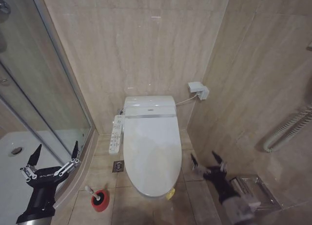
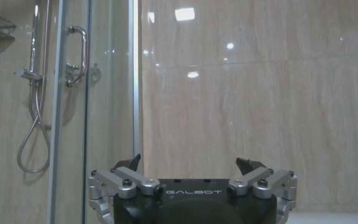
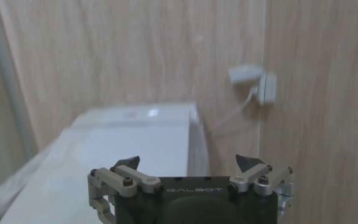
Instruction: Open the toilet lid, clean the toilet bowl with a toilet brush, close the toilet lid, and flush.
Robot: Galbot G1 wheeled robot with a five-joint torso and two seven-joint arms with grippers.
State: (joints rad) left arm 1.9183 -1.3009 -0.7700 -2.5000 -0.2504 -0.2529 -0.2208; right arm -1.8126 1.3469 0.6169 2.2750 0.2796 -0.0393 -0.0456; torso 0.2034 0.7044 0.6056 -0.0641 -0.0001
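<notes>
Toilet lid [image 1: 151, 147] lying shut over the bowl, yellow pull tab [image 1: 170, 194] showing at its front edge. Toilet brush [image 1: 92, 192] standing in its red holder [image 1: 100, 200] on the floor, just left of the toilet's front. Left gripper [image 1: 54, 153] hovering wide open by the shower glass [image 1: 44, 98]. Right gripper [image 1: 208, 160] hovering wide open, empty, right of the lid and near the tiled wall.
</notes>
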